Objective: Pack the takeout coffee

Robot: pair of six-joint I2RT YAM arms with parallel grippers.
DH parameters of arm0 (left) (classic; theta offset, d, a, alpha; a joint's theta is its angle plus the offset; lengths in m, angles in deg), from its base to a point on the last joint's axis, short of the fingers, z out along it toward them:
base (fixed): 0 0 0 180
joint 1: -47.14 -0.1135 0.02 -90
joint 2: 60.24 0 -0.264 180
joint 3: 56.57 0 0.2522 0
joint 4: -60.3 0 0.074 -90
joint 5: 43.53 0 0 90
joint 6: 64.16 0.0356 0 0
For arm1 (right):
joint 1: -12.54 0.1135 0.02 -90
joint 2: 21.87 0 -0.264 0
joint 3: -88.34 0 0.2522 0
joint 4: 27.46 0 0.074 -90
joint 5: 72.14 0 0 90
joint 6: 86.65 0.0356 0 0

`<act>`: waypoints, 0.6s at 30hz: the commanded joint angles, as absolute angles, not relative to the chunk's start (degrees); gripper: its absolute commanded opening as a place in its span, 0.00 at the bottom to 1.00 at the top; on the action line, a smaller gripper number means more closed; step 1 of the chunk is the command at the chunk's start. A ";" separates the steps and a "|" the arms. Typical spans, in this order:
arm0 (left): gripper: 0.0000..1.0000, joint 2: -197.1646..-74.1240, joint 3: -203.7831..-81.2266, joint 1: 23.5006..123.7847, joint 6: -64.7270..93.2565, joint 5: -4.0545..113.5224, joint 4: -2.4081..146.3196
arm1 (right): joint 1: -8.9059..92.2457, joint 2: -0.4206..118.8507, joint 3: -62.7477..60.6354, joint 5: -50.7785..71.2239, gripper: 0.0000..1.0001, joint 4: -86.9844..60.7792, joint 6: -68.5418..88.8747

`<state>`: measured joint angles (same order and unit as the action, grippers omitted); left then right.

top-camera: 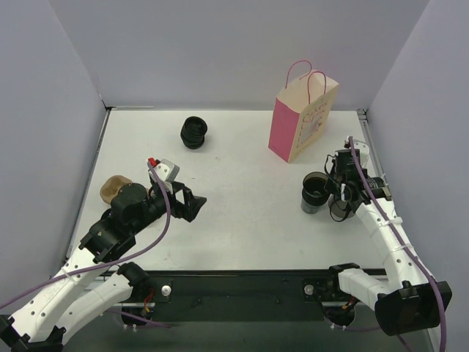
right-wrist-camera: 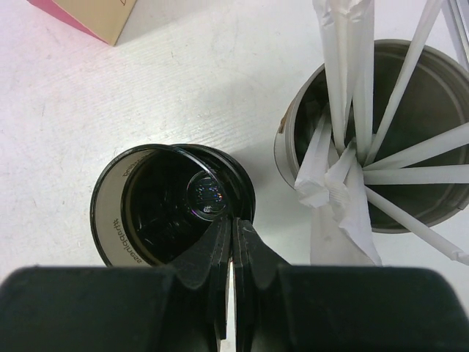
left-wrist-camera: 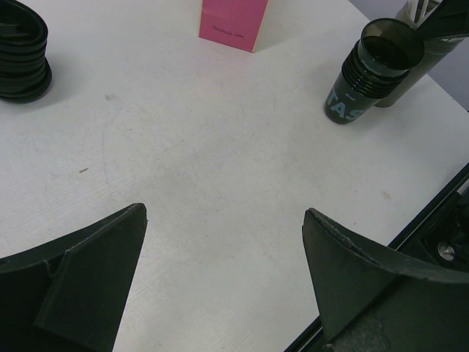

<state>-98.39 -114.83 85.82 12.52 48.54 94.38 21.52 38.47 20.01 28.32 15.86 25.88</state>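
Note:
A black disposable cup (top-camera: 314, 192) stands at the right, open-topped with no lid showing. In the left wrist view it (left-wrist-camera: 366, 77) looks like several nested cups. My right gripper (top-camera: 328, 193) is over it, and in the right wrist view the gripper (right-wrist-camera: 233, 222) is shut on the right rim of the inner cup (right-wrist-camera: 146, 205), which sits slightly askew in the stack. The pink paper bag (top-camera: 302, 119) stands upright behind it. My left gripper (top-camera: 195, 206) is open and empty over bare table at the left; it also shows in the left wrist view (left-wrist-camera: 223, 213).
A grey cup with white sticks (right-wrist-camera: 396, 132) (top-camera: 340, 211) stands just right of the black cup, partly under my right arm. A short ribbed black stack (top-camera: 194, 132) lies at the back centre-left. A brown round object (top-camera: 114, 188) sits beside my left arm.

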 commanded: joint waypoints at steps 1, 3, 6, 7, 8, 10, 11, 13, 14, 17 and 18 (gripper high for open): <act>0.97 -98.21 -114.72 86.08 12.13 49.20 91.64 | 21.24 36.67 16.75 28.32 0.00 15.83 26.55; 0.97 -98.29 -114.72 85.99 12.13 49.02 91.55 | 21.16 36.06 16.13 28.41 0.00 16.18 26.47; 0.97 -98.73 -115.07 86.08 12.13 48.67 92.08 | 21.24 35.18 14.82 28.15 0.00 17.32 26.64; 0.97 -98.82 -115.07 86.08 12.22 48.67 92.08 | 21.24 35.00 14.38 27.89 0.00 17.50 26.64; 0.97 -98.82 -115.16 86.08 12.13 48.41 92.16 | 21.24 34.65 13.68 27.71 0.00 17.76 26.82; 0.97 -98.91 -115.25 86.08 12.13 48.32 92.25 | 21.24 34.47 12.88 27.45 0.00 18.47 26.82; 0.97 -98.91 -115.07 86.08 12.13 48.06 92.34 | 21.24 34.21 12.18 27.36 0.00 18.73 26.99; 0.97 -98.82 -115.16 86.08 12.22 47.79 92.34 | 21.33 34.03 11.74 26.92 0.00 19.17 27.17; 0.97 -98.91 -115.25 86.08 12.22 47.53 92.43 | 21.33 33.77 11.39 26.13 0.00 19.26 27.34; 0.97 -98.82 -115.25 86.08 12.22 47.09 92.52 | 21.42 33.16 10.33 24.38 0.00 19.52 27.52; 0.97 -98.82 -115.16 85.99 12.22 47.00 92.60 | 21.59 33.15 9.72 23.93 0.00 19.70 27.70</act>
